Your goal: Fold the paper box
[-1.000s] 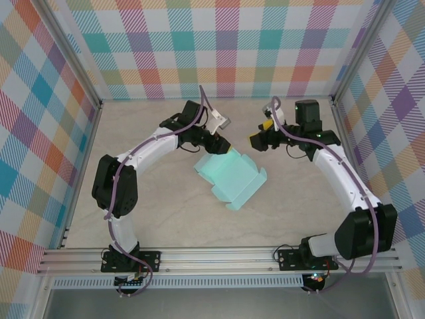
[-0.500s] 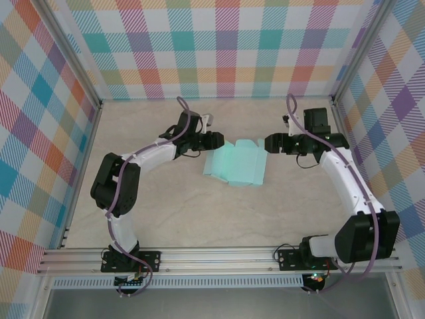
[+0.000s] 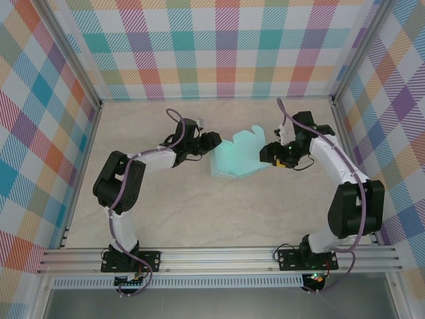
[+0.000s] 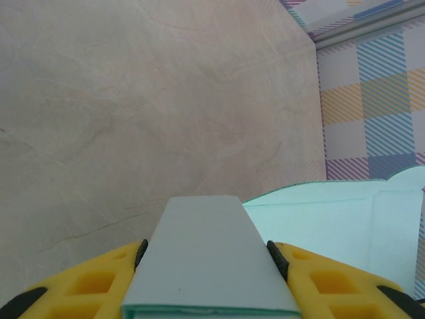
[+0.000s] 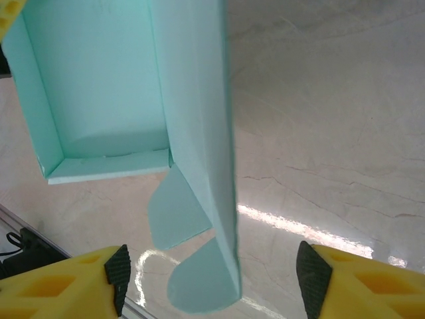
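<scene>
Left claw (image 4: 209, 256) clamped on paper box (image 3: 239, 158) flap; I see right claw (image 5: 216, 271) apart, straddling box wall over counter (image 3: 199, 206).

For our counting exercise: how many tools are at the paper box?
2: left tool grips the paper box at its left end; right tool straddles its right wall, open.

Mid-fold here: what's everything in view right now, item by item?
paper box: one, pale mint, table centre, partly folded, between the grippers.
table: one, beige marbled, under everything.
enclosure walls: three, multicoloured plaid, left, back and right.
frame rail: one, silver, near edge, carrying both arm bases.
left gripper: one, yellow and black, shut on a box panel.
right gripper: one, yellow and black, open, straddling a box wall.
</scene>
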Controlling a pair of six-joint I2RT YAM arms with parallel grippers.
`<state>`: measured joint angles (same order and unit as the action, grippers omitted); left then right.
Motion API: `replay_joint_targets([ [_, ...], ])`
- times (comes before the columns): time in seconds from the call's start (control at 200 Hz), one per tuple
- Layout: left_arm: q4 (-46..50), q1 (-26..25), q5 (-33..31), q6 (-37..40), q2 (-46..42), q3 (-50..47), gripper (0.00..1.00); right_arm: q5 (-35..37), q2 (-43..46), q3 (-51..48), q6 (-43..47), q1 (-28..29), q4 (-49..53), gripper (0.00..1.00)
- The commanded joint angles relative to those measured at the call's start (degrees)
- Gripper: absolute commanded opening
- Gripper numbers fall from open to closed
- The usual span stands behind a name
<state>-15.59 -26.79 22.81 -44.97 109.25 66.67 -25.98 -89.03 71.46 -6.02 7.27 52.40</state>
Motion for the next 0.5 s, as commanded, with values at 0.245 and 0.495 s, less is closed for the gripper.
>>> replay_joint_targets([
  [0.245,-6.4,0.1,-0.5,-2.3,-0.4,-3.6,0.4,-1.8,-7.5,10.5,4.4,0.3,4.2,0.42],
  [0.495,-9.9,-0.1,-1.0,-2.8,0.1,-6.0,0.42,0.1,-11.7,15.4,7.9,0.9,6.5,0.2],
])
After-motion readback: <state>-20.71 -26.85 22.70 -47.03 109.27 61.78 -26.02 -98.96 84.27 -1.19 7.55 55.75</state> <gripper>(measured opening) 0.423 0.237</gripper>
